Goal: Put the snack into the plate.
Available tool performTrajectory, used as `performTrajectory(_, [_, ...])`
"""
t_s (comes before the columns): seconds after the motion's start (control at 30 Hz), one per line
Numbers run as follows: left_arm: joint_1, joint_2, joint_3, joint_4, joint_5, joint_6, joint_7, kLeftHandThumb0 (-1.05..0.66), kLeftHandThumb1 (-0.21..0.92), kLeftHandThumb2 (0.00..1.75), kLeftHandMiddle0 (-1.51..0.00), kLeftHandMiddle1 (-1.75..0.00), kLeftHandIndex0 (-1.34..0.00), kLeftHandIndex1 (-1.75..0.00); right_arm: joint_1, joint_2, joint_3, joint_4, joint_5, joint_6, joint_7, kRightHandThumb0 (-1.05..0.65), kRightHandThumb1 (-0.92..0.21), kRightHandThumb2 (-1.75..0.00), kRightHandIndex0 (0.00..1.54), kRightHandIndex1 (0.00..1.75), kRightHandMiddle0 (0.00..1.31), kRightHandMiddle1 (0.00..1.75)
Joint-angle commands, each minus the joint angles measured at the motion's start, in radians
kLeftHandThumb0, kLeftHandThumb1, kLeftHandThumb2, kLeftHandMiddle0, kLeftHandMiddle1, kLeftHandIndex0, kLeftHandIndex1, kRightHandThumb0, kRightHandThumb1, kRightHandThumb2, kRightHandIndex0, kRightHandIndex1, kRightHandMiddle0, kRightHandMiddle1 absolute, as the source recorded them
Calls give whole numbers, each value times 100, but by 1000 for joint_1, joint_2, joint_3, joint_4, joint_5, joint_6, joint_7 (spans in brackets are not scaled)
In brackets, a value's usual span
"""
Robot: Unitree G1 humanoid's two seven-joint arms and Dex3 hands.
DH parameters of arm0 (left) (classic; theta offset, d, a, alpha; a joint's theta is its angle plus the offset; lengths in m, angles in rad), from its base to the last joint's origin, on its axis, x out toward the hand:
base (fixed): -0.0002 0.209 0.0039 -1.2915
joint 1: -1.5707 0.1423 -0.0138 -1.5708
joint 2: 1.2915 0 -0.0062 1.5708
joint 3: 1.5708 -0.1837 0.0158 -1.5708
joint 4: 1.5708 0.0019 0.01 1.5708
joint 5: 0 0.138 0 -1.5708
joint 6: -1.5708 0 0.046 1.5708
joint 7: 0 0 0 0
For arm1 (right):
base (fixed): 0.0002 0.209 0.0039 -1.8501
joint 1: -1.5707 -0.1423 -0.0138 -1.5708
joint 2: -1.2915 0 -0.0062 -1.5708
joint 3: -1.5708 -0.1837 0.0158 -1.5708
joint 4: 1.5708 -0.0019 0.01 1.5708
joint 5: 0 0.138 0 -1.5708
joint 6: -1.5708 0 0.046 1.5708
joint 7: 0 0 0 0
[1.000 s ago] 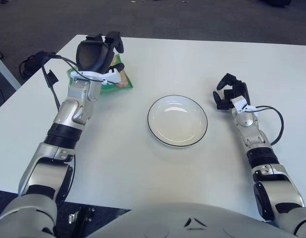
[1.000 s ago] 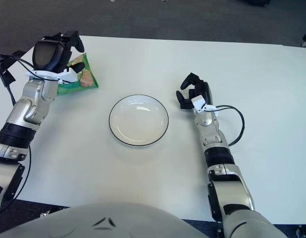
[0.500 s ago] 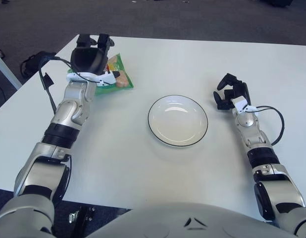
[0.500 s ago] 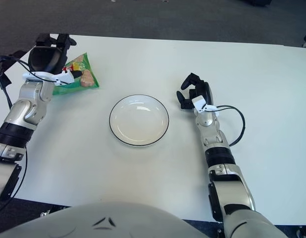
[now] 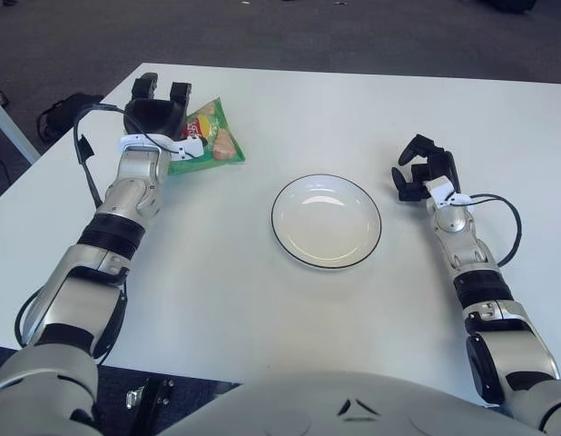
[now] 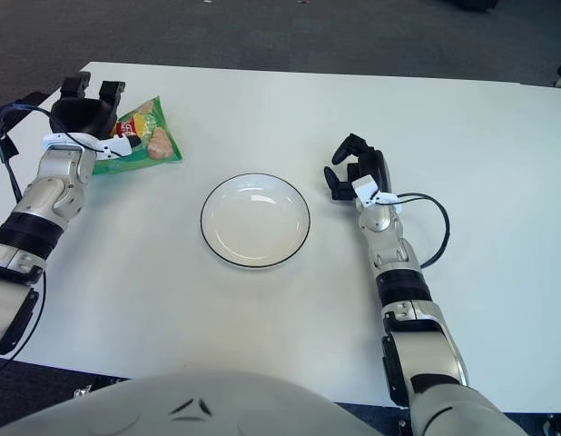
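Observation:
The snack is a green bag lying flat on the white table at the far left. My left hand sits over the bag's left edge with its fingers spread and pointing away from me, holding nothing; its white thumb piece lies against the bag. A white plate with a dark rim stands empty at the table's middle, well to the right of the bag. My right hand shows to the right of the plate with its fingers curled on nothing.
The table's far edge runs just behind the bag and my left hand, with dark floor beyond it. A black cable loops off my right forearm. Bare white tabletop lies between the bag and the plate.
My left hand has drawn back to the left off the top of the bag, uncovering most of it, and its fingers now point away. The bag, plate and right hand kept their places.

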Motion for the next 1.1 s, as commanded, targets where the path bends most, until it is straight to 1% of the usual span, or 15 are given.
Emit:
performTrajectory(0.0, [-30, 3, -18, 44, 1, 13, 5, -105, 92, 65, 0, 0, 0, -7, 88, 18, 18, 71, -9, 65, 25, -51, -25, -140, 129, 175, 67, 175])
performTrajectory(0.1, [-49, -5, -32, 93, -5, 15, 9, -105, 92, 62, 0, 0, 0, -3, 87, 17, 19, 71, -11, 67, 24, -51, -24, -141, 129, 175, 68, 175])
performTrajectory(0.17, [-75, -14, -44, 170, -14, 1, 28, -105, 92, 61, 0, 0, 0, -1, 87, 16, 19, 73, -10, 67, 26, -51, -23, -142, 129, 175, 68, 175])
performTrajectory(0.23, [-112, -24, -57, 295, -29, -40, 64, -105, 92, 59, 0, 0, 0, -1, 85, 16, 19, 77, -10, 65, 26, -52, -23, -142, 129, 175, 68, 175])
performTrajectory(0.47, [-155, -29, -85, 456, -70, -112, 107, -105, 92, 52, 0, 0, 0, 0, 84, 13, 22, 79, -14, 64, 25, -52, -23, -142, 129, 175, 68, 175])
performTrajectory(0.73, [-175, -28, -116, 539, -106, -153, 90, -105, 92, 51, 0, 0, 0, 0, 86, 13, 23, 73, -14, 66, 25, -51, -24, -142, 129, 175, 68, 175])
performTrajectory(0.9, [-178, -26, -123, 579, -140, -198, 58, -105, 92, 58, 0, 0, 0, 0, 86, 15, 22, 69, -12, 71, 25, -51, -24, -142, 128, 175, 68, 175])
performTrajectory(1.07, [-178, -13, -124, 593, -180, -279, 20, -105, 92, 69, -2, -1, 0, 0, 83, 17, 18, 72, -6, 70, 29, -52, -23, -142, 128, 175, 68, 175])
